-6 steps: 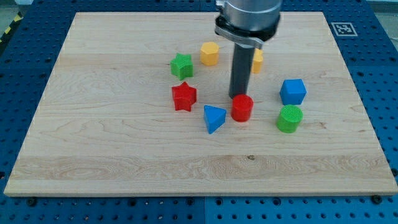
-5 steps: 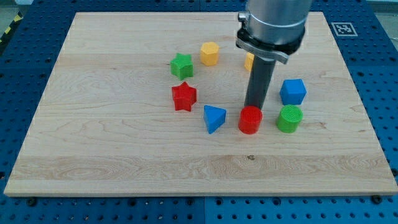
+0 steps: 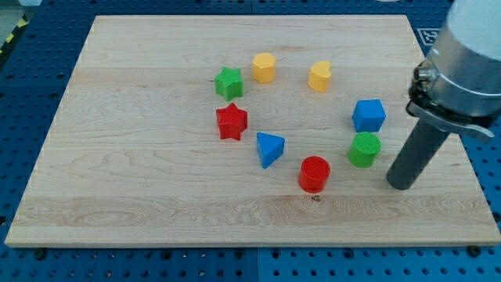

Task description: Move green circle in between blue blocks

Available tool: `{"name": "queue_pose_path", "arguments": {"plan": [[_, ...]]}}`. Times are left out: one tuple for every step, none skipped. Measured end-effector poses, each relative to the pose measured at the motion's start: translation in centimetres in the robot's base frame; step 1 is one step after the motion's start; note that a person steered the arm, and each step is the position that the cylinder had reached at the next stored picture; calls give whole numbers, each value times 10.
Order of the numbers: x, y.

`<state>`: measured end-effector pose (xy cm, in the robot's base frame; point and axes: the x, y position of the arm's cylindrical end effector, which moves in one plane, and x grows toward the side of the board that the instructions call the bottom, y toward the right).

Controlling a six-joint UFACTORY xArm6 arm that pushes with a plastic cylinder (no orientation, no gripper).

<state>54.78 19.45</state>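
Blocks lie in a loose ring on the wooden surface [image 3: 156, 196], which fills most of the frame over a blue perforated base. Right of centre sits the green circle [image 3: 364, 149], a ribbed round block, just below the blue cube [image 3: 369, 115] and very close to it, though whether the two touch cannot be told. The other blue block, a blue triangle [image 3: 269, 148], lies near the middle of the frame, well apart from the green circle to its left. Between them but lower down stands the red circle [image 3: 314, 173], nearer the frame's bottom than either. My tip [image 3: 400, 186] rests on the surface at the lower right, just to the right of the green circle and a little below it, with a narrow strip of bare wood between them, so it touches no block. The dark rod rises from it to the grey arm body at the frame's right edge. This arm carries no hand, only the rod, so there is nothing spread or pinching to report. In the upper middle of the frame are two yellow blocks: a yellow hexagon [image 3: 264, 67] and, to its right, a yellow block [image 3: 319, 76] of roughly heart-like shape. Left of the hexagon and slightly lower is the green star [image 3: 228, 82], and below that the red star [image 3: 232, 121], which lies just up and left of the blue triangle.
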Motion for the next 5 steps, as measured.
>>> {"name": "queue_pose_path", "arguments": {"plan": [[-10, 0], [-17, -6], [-20, -21], [-26, -41], [-40, -48]]}}
